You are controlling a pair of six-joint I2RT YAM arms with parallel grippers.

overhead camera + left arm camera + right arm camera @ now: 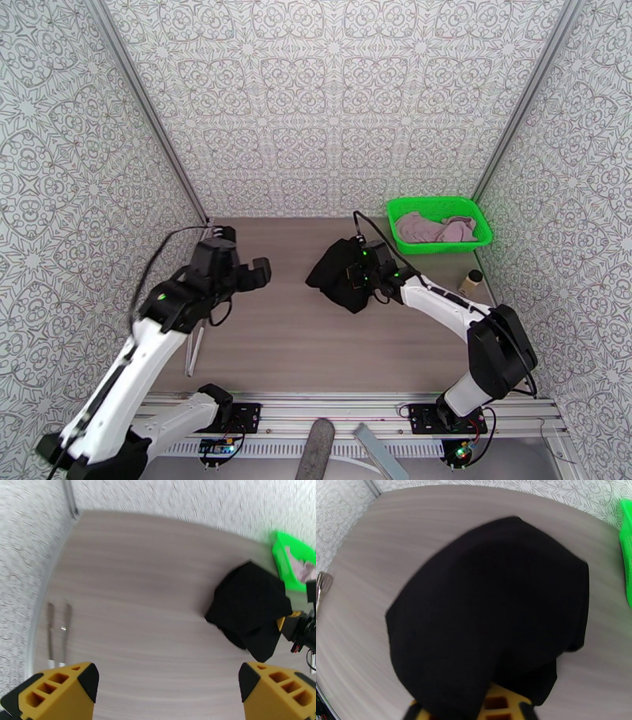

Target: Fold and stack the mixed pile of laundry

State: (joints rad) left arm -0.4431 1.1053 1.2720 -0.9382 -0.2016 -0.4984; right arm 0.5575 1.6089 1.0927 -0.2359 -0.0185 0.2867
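Patterned grey-and-white walls close in a wood-grain table (pixel 284 347) on three sides. From above, the left gripper (pixel 254 273) hangs over the left half of the table with its jaws spread wide and nothing between them. The black garment (pixel 336 268) lies bunched near the middle. The right gripper (pixel 358 278) is at its near right edge, touching the cloth. Whether it is pinching the cloth cannot be told. The pink garment (pixel 434 229) lies crumpled inside the green basket (pixel 482 229) at the far right corner. A small cylinder (pixel 472 280) stands near the basket, and metal tongs (pixel 193 351) lie near the left arm.

On the left wrist camera, two yellow fingers (pixel 59 689) sit far apart above bare table. The black garment (pixel 249 606) is well ahead to the right, with the green basket (pixel 286 557) and the pink garment (pixel 304 569) beyond it. The metal tongs (pixel 57 634) lie at the left.

On the right wrist camera, the black garment (pixel 489 606) drapes over the yellow fingers (pixel 499 703) and hides the jaws.
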